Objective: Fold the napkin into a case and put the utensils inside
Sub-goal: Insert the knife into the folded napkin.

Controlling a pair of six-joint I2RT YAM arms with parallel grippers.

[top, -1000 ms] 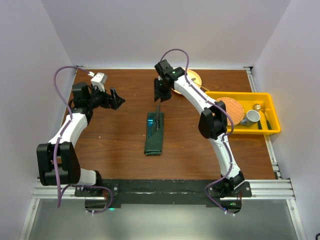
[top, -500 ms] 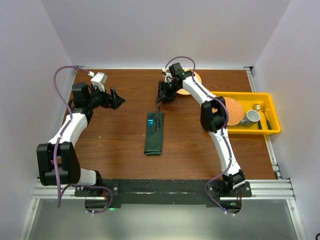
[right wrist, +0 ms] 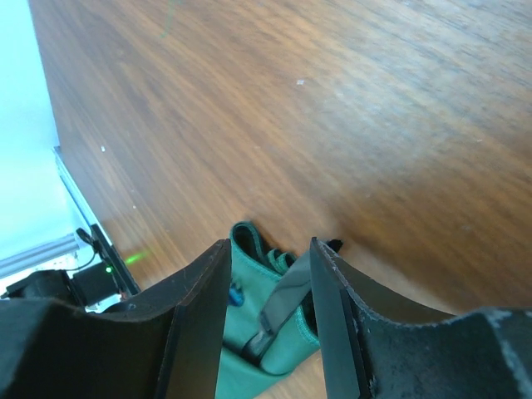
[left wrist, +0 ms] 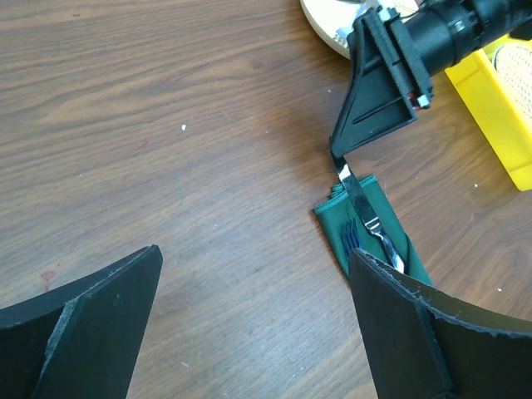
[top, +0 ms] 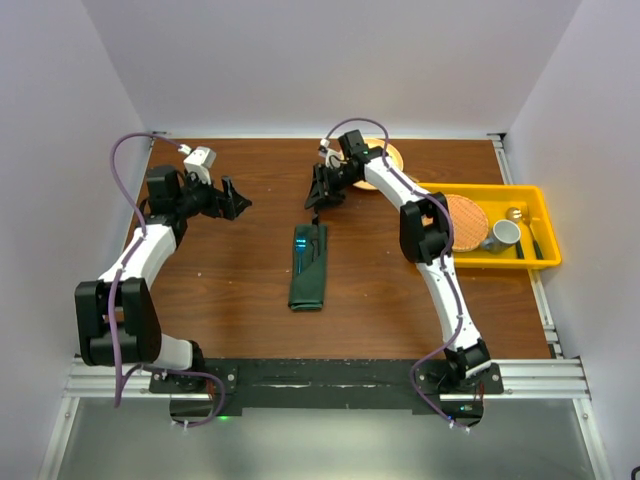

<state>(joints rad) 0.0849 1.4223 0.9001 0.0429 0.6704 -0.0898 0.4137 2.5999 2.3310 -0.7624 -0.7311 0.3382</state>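
Observation:
The dark green case (top: pixel 308 270) lies lengthwise at the table's middle, with the blue fork (top: pixel 301 245) and the knife (top: pixel 316 232) tucked in its far end. My right gripper (top: pixel 318 200) hangs over that far end. In the right wrist view its fingers (right wrist: pixel 270 245) stand apart around the knife's silver blade (right wrist: pixel 287 291), which leans against one finger. The left wrist view shows the blade (left wrist: pixel 359 204) sticking out of the case (left wrist: pixel 378 229) up to the right gripper (left wrist: pixel 337 154). My left gripper (top: pixel 236 197) (left wrist: pixel 253 253) is open and empty, far left of the case.
A yellow bin (top: pixel 540 203) at the right holds a cork coaster (top: pixel 462 215), a cup (top: pixel 503 235) and metal cutlery. A pale plate (top: pixel 388 155) sits behind the right wrist and also shows in the left wrist view (left wrist: pixel 326 21).
The right wrist has swung back and to the right while its fingers stayed over the knife's far end. The case, fork and left arm have not moved.

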